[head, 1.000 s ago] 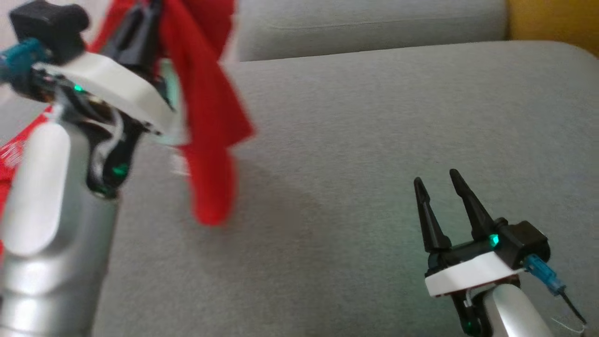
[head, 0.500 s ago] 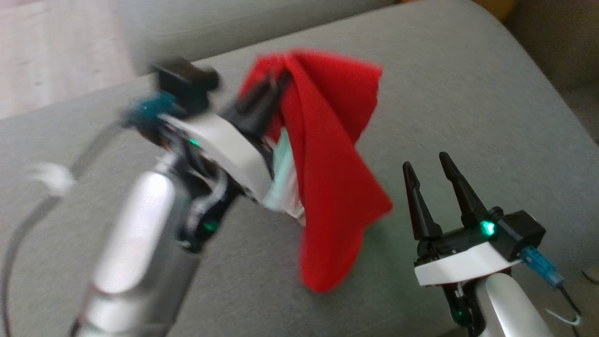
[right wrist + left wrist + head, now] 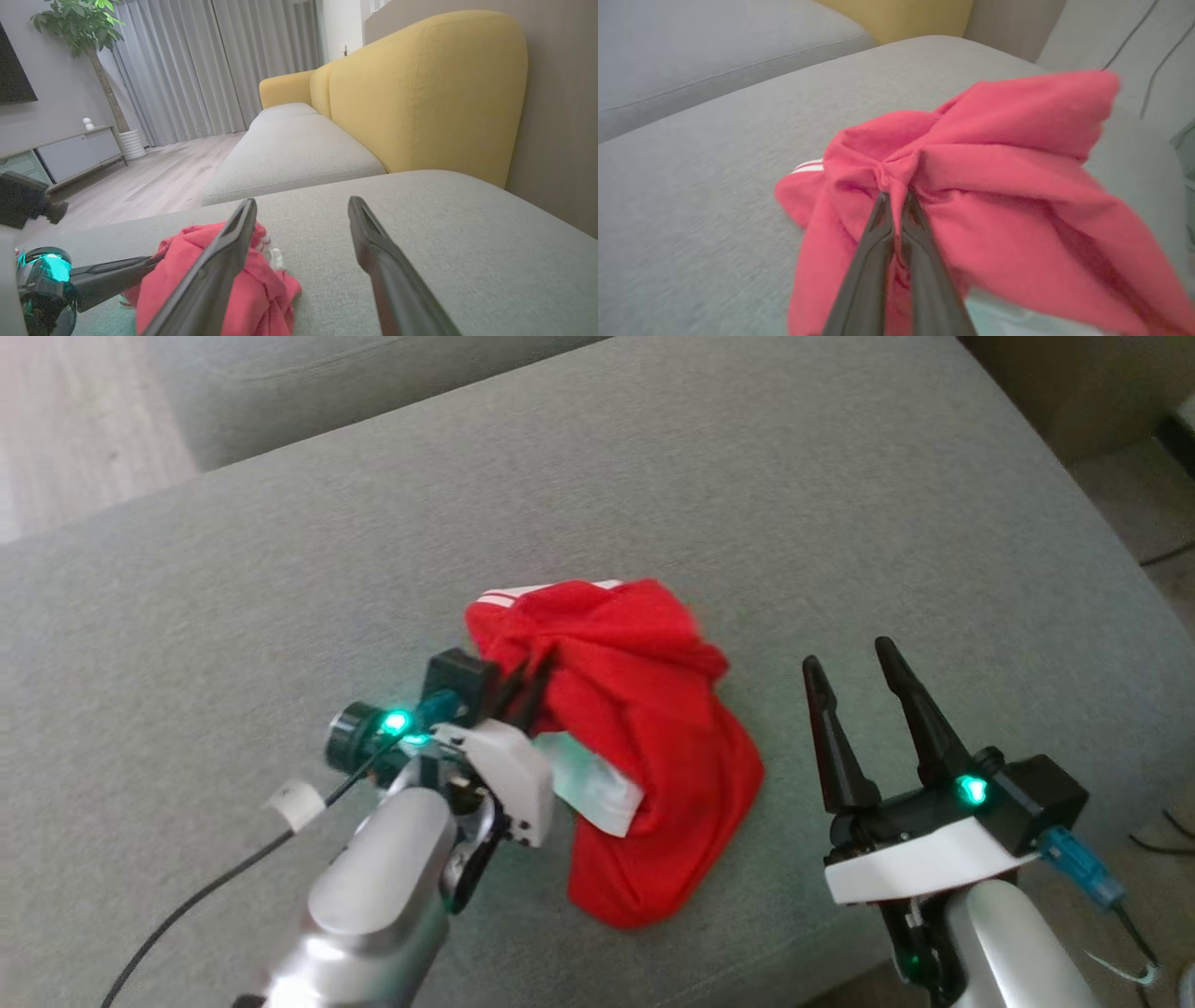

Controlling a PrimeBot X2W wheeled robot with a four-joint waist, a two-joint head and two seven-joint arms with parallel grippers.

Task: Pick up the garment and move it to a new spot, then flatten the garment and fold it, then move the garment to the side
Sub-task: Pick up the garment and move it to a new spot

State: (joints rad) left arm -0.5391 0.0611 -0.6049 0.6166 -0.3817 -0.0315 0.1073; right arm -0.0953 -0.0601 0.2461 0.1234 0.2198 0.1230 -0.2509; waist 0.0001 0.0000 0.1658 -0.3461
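On grey cushion (image 3: 840, 523), garment (image 3: 653, 775) is bunched, fold pinched between closed jaws of left gripper (image 3: 894, 198); right gripper (image 3: 847, 651) is held spread, empty, just beside garment.

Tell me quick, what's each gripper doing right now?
Left gripper: closed, pinching a bunch of the red garment.
Right gripper: open, holding nothing.
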